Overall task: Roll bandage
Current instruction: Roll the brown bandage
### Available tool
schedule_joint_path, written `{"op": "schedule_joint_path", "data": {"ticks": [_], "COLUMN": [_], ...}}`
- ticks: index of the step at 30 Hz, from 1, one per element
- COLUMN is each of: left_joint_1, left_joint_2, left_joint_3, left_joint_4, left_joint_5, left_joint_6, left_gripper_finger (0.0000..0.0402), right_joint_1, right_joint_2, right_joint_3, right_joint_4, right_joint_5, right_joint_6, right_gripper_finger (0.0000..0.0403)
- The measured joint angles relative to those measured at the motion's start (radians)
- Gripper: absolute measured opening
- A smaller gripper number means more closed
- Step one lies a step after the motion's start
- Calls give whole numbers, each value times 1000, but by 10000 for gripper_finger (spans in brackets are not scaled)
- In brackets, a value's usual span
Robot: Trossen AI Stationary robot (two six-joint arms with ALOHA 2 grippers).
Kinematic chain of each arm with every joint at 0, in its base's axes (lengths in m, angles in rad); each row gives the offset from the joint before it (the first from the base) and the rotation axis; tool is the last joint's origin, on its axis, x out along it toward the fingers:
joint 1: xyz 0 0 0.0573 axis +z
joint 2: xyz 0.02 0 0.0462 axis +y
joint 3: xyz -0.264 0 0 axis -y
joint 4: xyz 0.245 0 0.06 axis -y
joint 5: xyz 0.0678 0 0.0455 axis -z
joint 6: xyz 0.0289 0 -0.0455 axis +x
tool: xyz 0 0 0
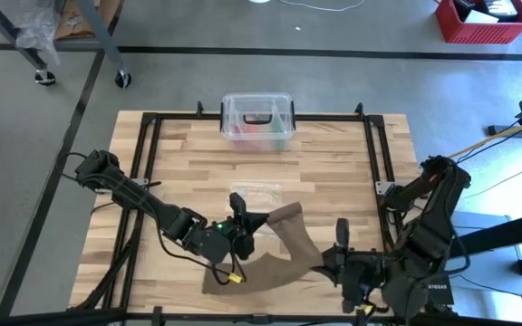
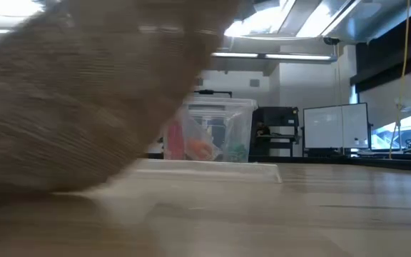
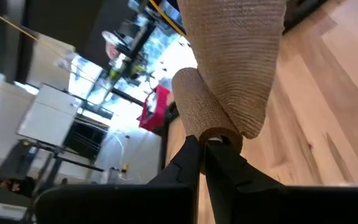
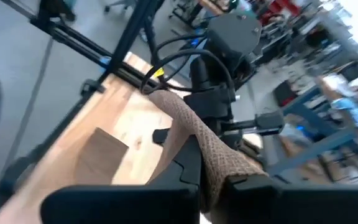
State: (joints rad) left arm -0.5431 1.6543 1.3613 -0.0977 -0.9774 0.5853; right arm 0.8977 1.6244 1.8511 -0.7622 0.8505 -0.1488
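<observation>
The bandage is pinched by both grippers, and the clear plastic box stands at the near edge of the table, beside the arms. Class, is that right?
Not quite. The bandage is pinched by the left gripper and right gripper, but the high view shows the clear plastic box at the far edge, away from the arms.

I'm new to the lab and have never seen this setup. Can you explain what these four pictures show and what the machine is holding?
It is a robot with two dark arms at a wooden table, each ending in a two-finger hand. One picture looks straight down on the table, one looks level across the tabletop, and two come from cameras on the arms' wrists. On the table lie a clear plastic box at the far edge and a clear plastic bag near the middle. Both hands are closed on a long brown bandage: the left hand pinches one part, the right hand another, with the strip lifted between them. In the level view the bandage hangs close to the lens.
</observation>
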Motion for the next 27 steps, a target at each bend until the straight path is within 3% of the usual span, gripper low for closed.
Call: {"op": "schedule_joint_path", "data": {"ticks": [4, 10, 17, 23, 27], "left_joint_1": [-39, -42, -44, -45, -45], "left_joint_2": [-3, -3, -3, -3, -4], "left_joint_3": [0, 1, 1, 1, 1], "left_joint_4": [140, 237, 237, 280, 302], "left_joint_5": [-39, -38, -57, -100, -102], "left_joint_6": [104, 101, 73, 97, 111], "left_gripper_finger": [5, 5, 5, 5, 5], "right_joint_1": [33, 40, 56, 56, 24], "right_joint_2": [0, -3, 1, 2, 2], "right_joint_3": [103, 151, -95, -372, -442], "right_joint_4": [-92, -119, -140, -14, -71], "right_joint_5": [-72, -49, -110, -103, -113], "right_joint_6": [71, 118, 376, 597, 793], "right_gripper_finger": [9, 9, 9, 10, 10]}}
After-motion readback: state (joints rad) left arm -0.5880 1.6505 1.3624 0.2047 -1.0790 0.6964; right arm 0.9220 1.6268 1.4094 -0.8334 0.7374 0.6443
